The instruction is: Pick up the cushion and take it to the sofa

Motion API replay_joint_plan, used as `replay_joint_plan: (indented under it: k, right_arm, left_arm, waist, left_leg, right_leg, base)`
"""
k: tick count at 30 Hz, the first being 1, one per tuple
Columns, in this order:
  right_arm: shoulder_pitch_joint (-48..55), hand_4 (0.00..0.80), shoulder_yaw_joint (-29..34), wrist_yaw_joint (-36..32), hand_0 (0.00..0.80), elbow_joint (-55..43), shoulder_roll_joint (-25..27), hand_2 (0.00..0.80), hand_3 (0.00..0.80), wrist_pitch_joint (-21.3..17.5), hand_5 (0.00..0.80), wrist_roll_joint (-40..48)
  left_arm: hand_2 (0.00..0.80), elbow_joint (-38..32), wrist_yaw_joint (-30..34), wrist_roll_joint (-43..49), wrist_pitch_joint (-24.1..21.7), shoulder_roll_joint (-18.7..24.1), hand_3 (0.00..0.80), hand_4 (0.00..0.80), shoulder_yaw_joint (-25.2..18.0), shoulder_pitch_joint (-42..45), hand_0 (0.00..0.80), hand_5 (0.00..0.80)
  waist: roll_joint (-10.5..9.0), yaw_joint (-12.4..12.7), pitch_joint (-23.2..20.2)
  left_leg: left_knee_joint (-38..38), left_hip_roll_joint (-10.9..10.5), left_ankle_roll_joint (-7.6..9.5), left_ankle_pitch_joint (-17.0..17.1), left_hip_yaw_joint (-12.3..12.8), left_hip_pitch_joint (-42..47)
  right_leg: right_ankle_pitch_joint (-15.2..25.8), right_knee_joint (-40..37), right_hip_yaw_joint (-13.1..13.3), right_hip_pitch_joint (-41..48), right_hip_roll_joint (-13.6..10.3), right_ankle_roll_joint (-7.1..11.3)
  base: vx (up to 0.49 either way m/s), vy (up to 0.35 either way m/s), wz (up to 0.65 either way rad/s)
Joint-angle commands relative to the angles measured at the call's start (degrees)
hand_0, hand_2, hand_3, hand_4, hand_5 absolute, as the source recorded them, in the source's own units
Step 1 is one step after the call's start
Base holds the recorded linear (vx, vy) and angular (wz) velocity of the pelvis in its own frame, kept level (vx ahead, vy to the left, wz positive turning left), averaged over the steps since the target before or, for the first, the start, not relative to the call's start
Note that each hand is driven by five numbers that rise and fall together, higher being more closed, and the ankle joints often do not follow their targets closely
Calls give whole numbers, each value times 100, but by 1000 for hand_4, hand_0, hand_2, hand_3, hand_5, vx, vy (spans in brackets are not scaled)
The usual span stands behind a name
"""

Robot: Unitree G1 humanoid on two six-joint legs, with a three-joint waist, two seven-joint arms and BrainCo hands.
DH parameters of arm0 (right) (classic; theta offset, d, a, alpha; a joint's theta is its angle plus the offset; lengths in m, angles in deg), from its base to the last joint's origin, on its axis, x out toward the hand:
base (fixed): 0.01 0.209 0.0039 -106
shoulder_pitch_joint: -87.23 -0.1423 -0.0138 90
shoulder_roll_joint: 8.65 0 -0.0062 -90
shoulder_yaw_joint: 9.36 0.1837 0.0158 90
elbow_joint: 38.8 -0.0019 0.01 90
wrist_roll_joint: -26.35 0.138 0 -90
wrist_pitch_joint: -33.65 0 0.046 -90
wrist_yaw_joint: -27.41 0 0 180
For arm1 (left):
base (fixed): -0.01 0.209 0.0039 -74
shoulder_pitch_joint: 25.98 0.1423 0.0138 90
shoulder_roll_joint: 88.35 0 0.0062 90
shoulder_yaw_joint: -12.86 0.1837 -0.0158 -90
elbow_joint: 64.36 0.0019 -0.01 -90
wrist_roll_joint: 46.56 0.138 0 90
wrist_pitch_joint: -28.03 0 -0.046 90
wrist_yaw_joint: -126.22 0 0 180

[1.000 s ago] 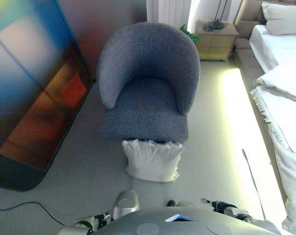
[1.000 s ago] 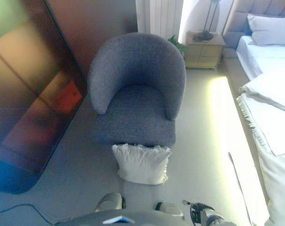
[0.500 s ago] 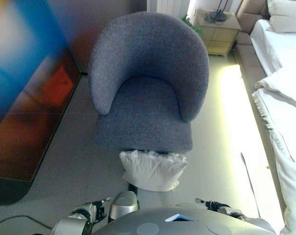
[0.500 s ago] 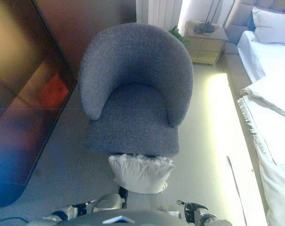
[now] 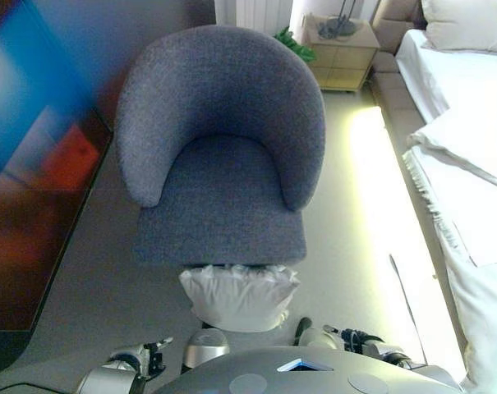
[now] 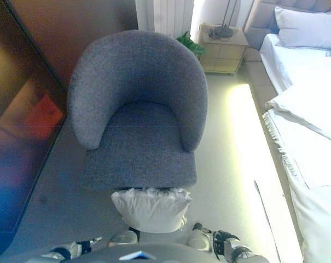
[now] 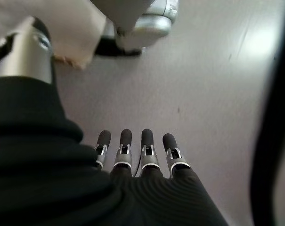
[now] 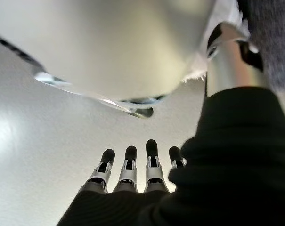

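Reaching down, you risk shoving the cushion (image 5: 238,295) under the sofa (image 5: 219,164); left hand (image 7: 135,157) and right hand (image 8: 133,172) hang open, empty.

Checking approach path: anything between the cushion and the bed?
A thin dark cord. In the left eye view it lies on the floor between the cushion and the bed.

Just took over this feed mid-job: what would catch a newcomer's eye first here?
The big grey armchair fills the middle of the head views, with a white cushion on the floor against its front edge, right before the robot. A white bed runs along the right side. Each robot hand, left and right, hangs over bare floor with straight fingers, holding nothing.
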Motion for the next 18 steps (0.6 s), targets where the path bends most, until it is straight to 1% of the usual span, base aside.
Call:
replay_joint_plan:
  k: [1, 4, 6, 7, 9, 10, 12, 13, 14, 15, 16, 17, 18]
  right_arm:
    - [-133, 0, -4, -188, 0, 43, 87, 0, 0, -146, 0, -168]
    - [-198, 0, -53, -206, 0, 63, 146, 0, 0, -216, 0, -131]
    - [-317, 0, -152, -174, 0, 33, 199, 0, 0, -247, 0, -131]
    - [-409, 0, -221, -78, 0, -30, 237, 0, 0, -258, 0, -79]
    - [-579, 0, -304, 111, 0, -119, 312, 0, 0, -274, 0, 31]
    - [-663, 0, -329, 215, 0, -138, 361, 0, 0, -316, 0, 103]
    - [-702, 0, -293, 317, 0, -145, 413, 0, 0, -401, 0, 193]
    - [-695, 0, -204, 428, 0, -146, 473, 0, 0, -490, 0, 328]
    - [-706, 0, -165, 469, 0, -143, 509, 0, 0, -510, 0, 353]
    - [-729, 0, -145, 484, 0, -122, 535, 0, 0, -520, 0, 341]
    - [-768, 0, -142, 504, 0, -110, 571, 0, 0, -516, 0, 266]
    - [-782, 0, -154, 528, 0, -100, 581, 0, 0, -520, 0, 237]
    - [-797, 0, -170, 546, 0, -111, 603, 0, 0, -510, 0, 224]
  left_arm:
    - [0, 248, -221, 13, 40, 59, 0, 0, -69, -182, 0, 0]
    - [0, 274, -426, -93, -65, -29, 0, 0, -89, -161, 0, 0]
    - [0, 248, -558, -324, -145, -116, 0, 0, -64, -216, 0, 0]
    - [0, 199, -629, -490, -237, -188, 0, 0, -36, -270, 0, 0]
    - [0, 128, -676, -656, -407, -262, 0, 0, 9, -377, 0, 0]
    - [0, 109, -663, -693, -519, -285, 0, 0, 36, -437, 0, 0]
    - [0, 91, -559, -576, -639, -294, 0, 0, 46, -498, 0, 0]
    - [0, 55, -465, -420, -721, -311, 0, 0, 105, -552, 0, 0]
    - [0, 39, -428, -431, -773, -323, 0, 0, 147, -546, 0, 0]
    - [0, 35, -393, -472, -867, -334, 0, 0, 176, -512, 0, 0]
    - [0, 14, -285, -485, -1014, -336, 0, 0, 170, -417, 0, 0]
    - [0, 10, -225, -476, -1133, -344, 0, 0, 169, -376, 0, 0]
    - [0, -17, -199, -526, -1281, -380, 0, 0, 176, -325, 0, 0]
  waist:
    - [-101, 136, 186]
    - [-42, 184, 197]
    - [45, 225, 253]
    - [119, 247, 328]
    - [238, 265, 463]
    - [316, 258, 549]
    - [395, 210, 635]
    - [453, 135, 698]
    - [483, 106, 707]
    - [501, 91, 704]
    - [521, 85, 683]
    - [535, 79, 660]
    - [564, 71, 638]
  left_leg:
    - [462, -96, 310, -210, -5, -379]
    - [508, 39, 165, -111, -88, -468]
    - [559, 99, 64, -18, -205, -644]
    - [559, 107, 8, 50, -279, -757]
    - [490, 78, -53, 174, -346, -949]
    - [463, 76, -90, 266, -316, -1057]
    - [528, 126, -129, 359, -105, -1145]
    - [678, 244, -170, 466, 152, -1194]
    - [692, 261, -174, 493, 159, -1174]
    - [678, 263, -171, 502, 101, -1138]
    - [640, 281, -162, 540, -95, -1048]
    - [615, 297, -165, 576, -204, -1002]
    - [562, 356, -188, 646, -290, -937]
  right_leg:
    - [-277, 174, -161, 263, -340, 166]
    - [-354, 97, -240, 344, -227, 49]
    - [-379, 72, -297, 287, -160, -37]
    - [-388, 75, -324, 228, -142, -77]
    - [-399, 69, -356, 85, -130, -130]
    - [-421, 75, -386, 15, -124, -161]
    - [-466, 76, -498, -8, -134, -204]
    - [-486, 73, -651, -18, -179, -255]
    - [-480, 84, -666, -45, -210, -259]
    - [-477, 112, -636, -82, -234, -262]
    - [-461, 159, -512, -168, -263, -266]
    - [-460, 187, -428, -223, -267, -276]
    - [-462, 216, -356, -284, -272, -291]
  base:
    - [1, -264, -3]
    - [-47, -209, 5]
    - [-151, -178, 8]
    - [-240, -112, 10]
    - [-322, -36, 13]
    - [-306, -4, 14]
    - [-211, 1, 23]
    - [-160, 49, 53]
    - [-132, 103, 77]
    - [-52, 178, 69]
    - [-18, 209, 44]
    - [-3, 258, 12]
    - [-3, 278, 2]
